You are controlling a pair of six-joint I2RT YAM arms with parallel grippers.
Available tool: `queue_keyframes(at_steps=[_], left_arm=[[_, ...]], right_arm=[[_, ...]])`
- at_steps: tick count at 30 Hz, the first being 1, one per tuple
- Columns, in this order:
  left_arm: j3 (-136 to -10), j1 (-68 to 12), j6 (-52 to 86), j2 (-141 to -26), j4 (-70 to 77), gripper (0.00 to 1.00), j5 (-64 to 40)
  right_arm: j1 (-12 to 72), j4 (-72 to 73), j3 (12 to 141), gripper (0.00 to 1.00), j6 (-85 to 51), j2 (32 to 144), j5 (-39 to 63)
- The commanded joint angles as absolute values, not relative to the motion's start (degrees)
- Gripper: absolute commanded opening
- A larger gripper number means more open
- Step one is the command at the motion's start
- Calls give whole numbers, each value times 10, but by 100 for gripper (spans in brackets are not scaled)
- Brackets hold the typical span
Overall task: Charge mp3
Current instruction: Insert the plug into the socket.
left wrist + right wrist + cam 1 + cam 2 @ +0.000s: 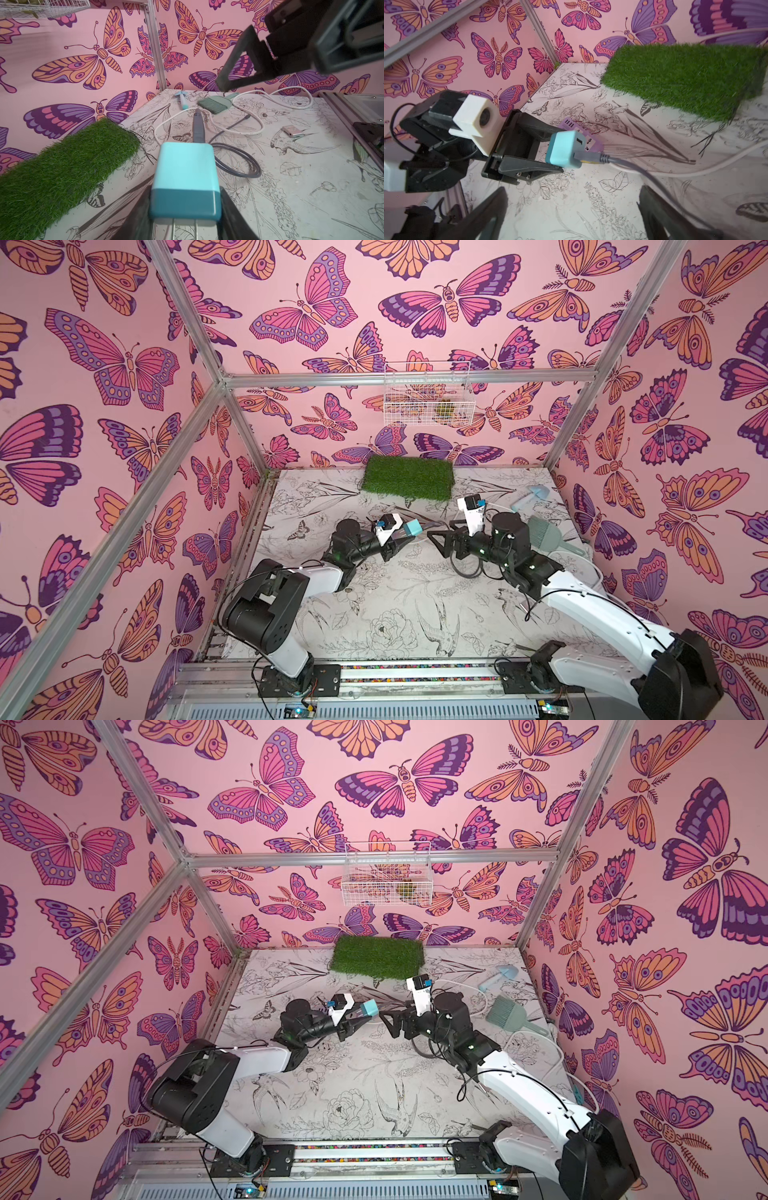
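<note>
Pink and silver, the small mp3 player (291, 131) lies flat on the printed tabletop (311, 187), well apart from both arms and seen only in the left wrist view. The left gripper (556, 151) is clamped on the turquoise charger block (563, 148), held above the table with its 2 metal prongs pointing back between the jaws and a grey cable (239, 164) plugged into its front face. Behind the block lies a purple power strip (583, 135). The right gripper (440, 537) hangs just beside the block with its jaws spread wide and nothing in them.

Risks, as I judge them: the grey cable loops slack across the table and over a white cable (245, 128), so moving the block could drag or snag it. The jaws cover the block near the prongs, which could foul the socket.

Both top views hide the player behind the right arm, and I cannot tell where the grey cable's free plug ends.
</note>
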State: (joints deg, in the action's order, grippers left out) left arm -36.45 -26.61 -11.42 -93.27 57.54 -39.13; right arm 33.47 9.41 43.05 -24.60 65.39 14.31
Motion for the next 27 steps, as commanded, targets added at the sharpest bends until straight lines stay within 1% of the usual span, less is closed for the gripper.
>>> queue_keyframes(at_steps=[1,5,9,11,15,19,24,27], left_arm=[[-373,-281,-124,-936,652,0,-364],[-372,-291,-122,-936,668,0,-358],[-367,-301,-121,-926,671,0,-350],[-362,-303,-121,-924,674,0,-345],[-356,-304,-119,-922,678,0,-340],[-355,-302,-112,-925,683,0,-328],[-359,-300,-103,-930,689,0,-323],[-359,-294,-89,-932,702,0,-316]], right_arm=[[345,169,418,91,-397,674,95],[346,265,398,87,-471,718,86],[347,348,405,78,-510,771,100],[347,363,413,73,-523,788,110],[348,397,408,69,-535,801,109],[348,421,408,63,-545,812,123],[349,458,404,52,-570,830,148],[350,470,397,54,-588,833,155]])
